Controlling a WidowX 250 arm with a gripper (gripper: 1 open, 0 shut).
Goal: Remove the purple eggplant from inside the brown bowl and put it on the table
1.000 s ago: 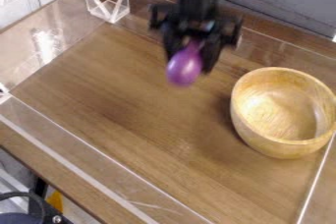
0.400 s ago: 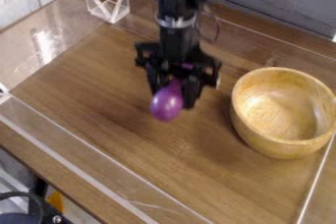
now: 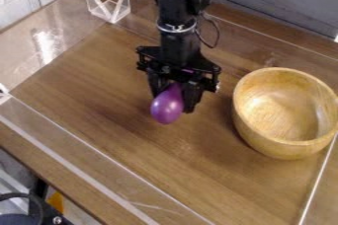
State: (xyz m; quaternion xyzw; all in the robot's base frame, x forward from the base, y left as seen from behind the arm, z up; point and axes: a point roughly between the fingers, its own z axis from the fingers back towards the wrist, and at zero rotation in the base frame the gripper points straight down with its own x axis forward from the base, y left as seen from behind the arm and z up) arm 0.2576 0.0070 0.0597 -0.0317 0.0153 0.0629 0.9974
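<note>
The purple eggplant [image 3: 165, 107] hangs stem end up between the black fingers of my gripper [image 3: 173, 93], which is shut on it. Its lower end is close to the table [image 3: 106, 120], left of the brown bowl [image 3: 284, 112]; whether it touches the wood I cannot tell. The bowl sits at the right and has nothing inside it. My black arm rises from the gripper toward the back of the scene.
Clear acrylic walls [image 3: 79, 160] run along the table's edges. A small clear acrylic stand [image 3: 109, 4] sits at the back left corner. Bare wood lies in front of and to the left of the gripper.
The gripper has come down and toward the front left with the eggplant, from above the back of the table to just over the wood beside the bowl.
</note>
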